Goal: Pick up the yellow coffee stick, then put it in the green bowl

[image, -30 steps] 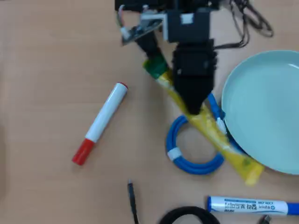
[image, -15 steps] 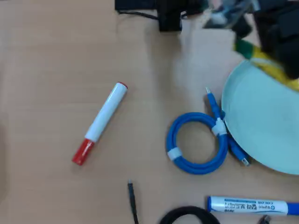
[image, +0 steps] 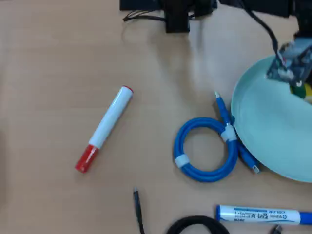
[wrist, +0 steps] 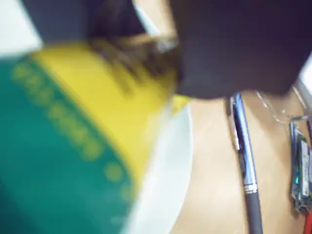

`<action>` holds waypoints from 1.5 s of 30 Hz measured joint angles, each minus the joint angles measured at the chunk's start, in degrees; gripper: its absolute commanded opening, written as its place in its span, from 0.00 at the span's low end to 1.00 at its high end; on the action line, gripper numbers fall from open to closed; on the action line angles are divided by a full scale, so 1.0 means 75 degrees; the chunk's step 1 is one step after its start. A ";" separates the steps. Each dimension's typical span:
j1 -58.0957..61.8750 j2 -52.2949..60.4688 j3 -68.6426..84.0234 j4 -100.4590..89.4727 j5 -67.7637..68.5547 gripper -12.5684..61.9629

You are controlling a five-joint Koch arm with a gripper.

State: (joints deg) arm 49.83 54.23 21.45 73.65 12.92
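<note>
The long flat yellow foil coffee stick [wrist: 73, 126] with its green end fills the wrist view, blurred and very close, running up under the dark bulk of the jaws. The stick appears held there, pinched in the jaws, though the contact itself is too blurred to see clearly. Below the stick in that view lies the pale rim of the wide, shallow mint-green bowl [wrist: 168, 180].

In the overhead view the green bowl [image: 273, 122] sits at the right edge of the light wooden surface [image: 58, 53], partly cut off. Only a small green and yellow bit of the stick [image: 301, 90] shows at the right edge, over the inside of the bowl, just below the arm's wrist part with its wires [image: 290, 66].

A coiled blue cable [image: 204, 148] lies just left of the bowl, its plug end touching or running under the rim. A white marker with a red cap [image: 105, 127] lies well apart, toward the left middle of the surface. A white-and-blue marker [image: 263, 214] lies along the bottom edge, near a black cable [image: 195, 225]. In the wrist view a blue and grey pen [wrist: 246, 170] lies on the surface beside the bowl.
</note>
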 measured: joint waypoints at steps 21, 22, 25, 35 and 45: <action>0.0035 -0.1875 0.0152 -0.0539 0.0668 0.08; 0.0047 -0.1945 0.0152 -0.0539 0.0668 0.08; 0.0047 -0.2086 0.0164 -0.0551 0.0668 0.08; 0.0082 -0.2145 0.0164 -0.0539 0.1113 0.08; 0.0094 -0.2145 0.1207 -0.1289 0.1148 0.08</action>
State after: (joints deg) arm 50.54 38.14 30.50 63.98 21.53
